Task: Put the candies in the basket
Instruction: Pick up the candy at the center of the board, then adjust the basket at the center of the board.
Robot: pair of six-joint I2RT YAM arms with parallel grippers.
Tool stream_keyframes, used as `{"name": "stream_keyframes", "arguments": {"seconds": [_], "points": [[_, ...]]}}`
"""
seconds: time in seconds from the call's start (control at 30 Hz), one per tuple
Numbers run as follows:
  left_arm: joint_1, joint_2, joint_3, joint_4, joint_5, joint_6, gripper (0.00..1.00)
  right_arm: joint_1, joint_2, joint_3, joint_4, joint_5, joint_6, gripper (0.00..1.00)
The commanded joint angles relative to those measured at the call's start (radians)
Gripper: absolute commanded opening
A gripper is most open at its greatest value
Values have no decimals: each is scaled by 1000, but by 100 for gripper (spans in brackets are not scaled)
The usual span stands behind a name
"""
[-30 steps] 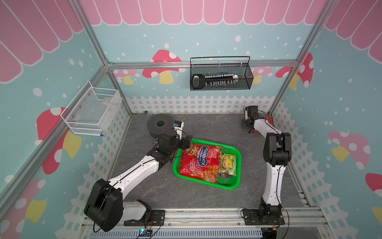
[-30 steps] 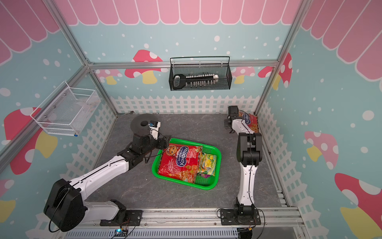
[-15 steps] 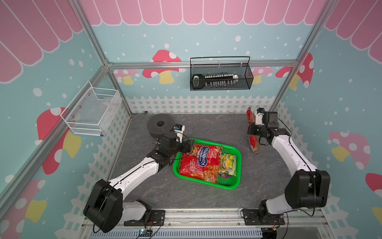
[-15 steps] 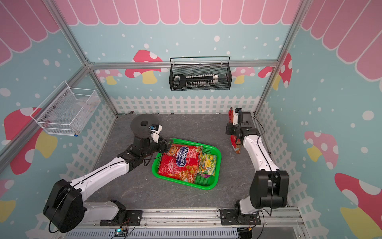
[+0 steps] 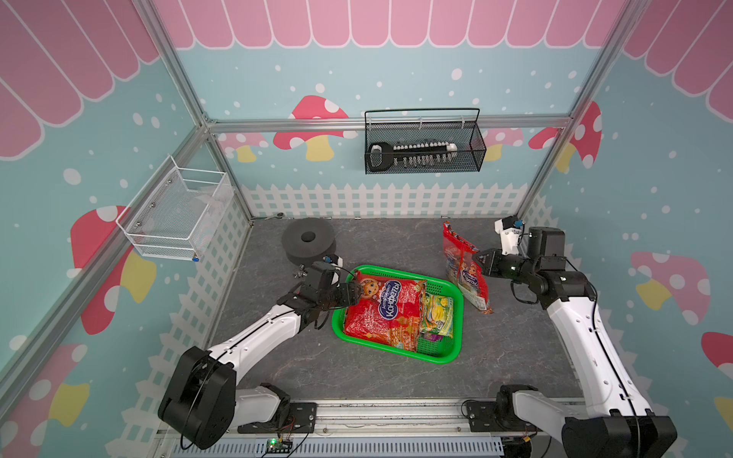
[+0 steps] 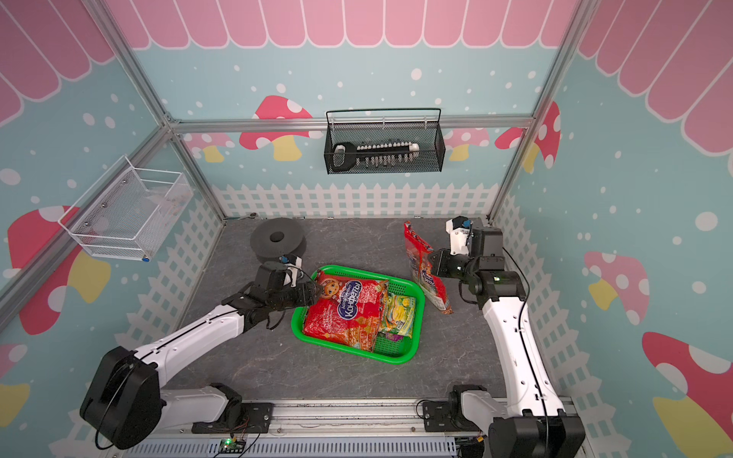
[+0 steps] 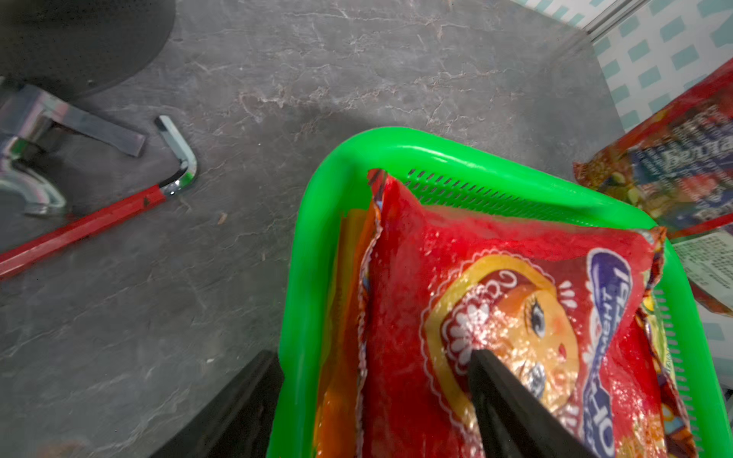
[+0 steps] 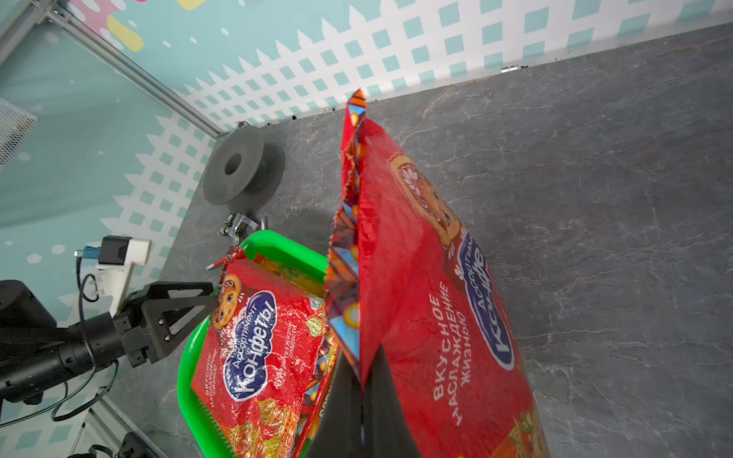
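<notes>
The green basket (image 5: 436, 359) (image 6: 392, 359) sits mid-table, holding a large red candy bag (image 5: 384, 313) (image 6: 345, 313) and a green-yellow bag (image 5: 438, 315) (image 6: 398, 313); an orange bag (image 7: 341, 317) shows underneath. My left gripper (image 5: 355, 293) (image 7: 373, 355) is open astride the basket's rim (image 7: 301, 277), one finger outside and the other above the red bag (image 7: 496, 297). My right gripper (image 5: 478, 261) (image 8: 361, 380) is shut on the side seam of a second red bag (image 5: 462, 265) (image 8: 436, 297). That bag hangs on edge just right of the basket.
A black foam spool (image 5: 307, 240) stands behind the left gripper, with a red-handled metal tool (image 7: 79, 226) lying by it. A black wire basket (image 5: 422, 146) hangs on the back wall and a white mesh basket (image 5: 174, 214) on the left wall.
My right arm lifted the second red bag from the back right corner and carried it toward the basket. My left gripper came down over the basket's left rim.
</notes>
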Motion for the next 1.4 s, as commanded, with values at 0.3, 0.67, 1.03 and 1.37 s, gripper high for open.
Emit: {"name": "stream_keyframes", "arguments": {"seconds": [0.3, 0.67, 1.03, 1.37], "points": [[-1, -91, 26, -262, -186, -37, 77, 7, 3, 126, 66, -63, -23, 0], [67, -84, 4, -251, -164, 70, 68, 7, -11, 121, 67, -50, -37, 0], [58, -22, -6, -146, 41, 167, 54, 7, -16, 112, 80, -61, -52, 0], [24, 93, 23, -125, -68, 137, 48, 7, -17, 78, 148, -61, -63, 0]]}}
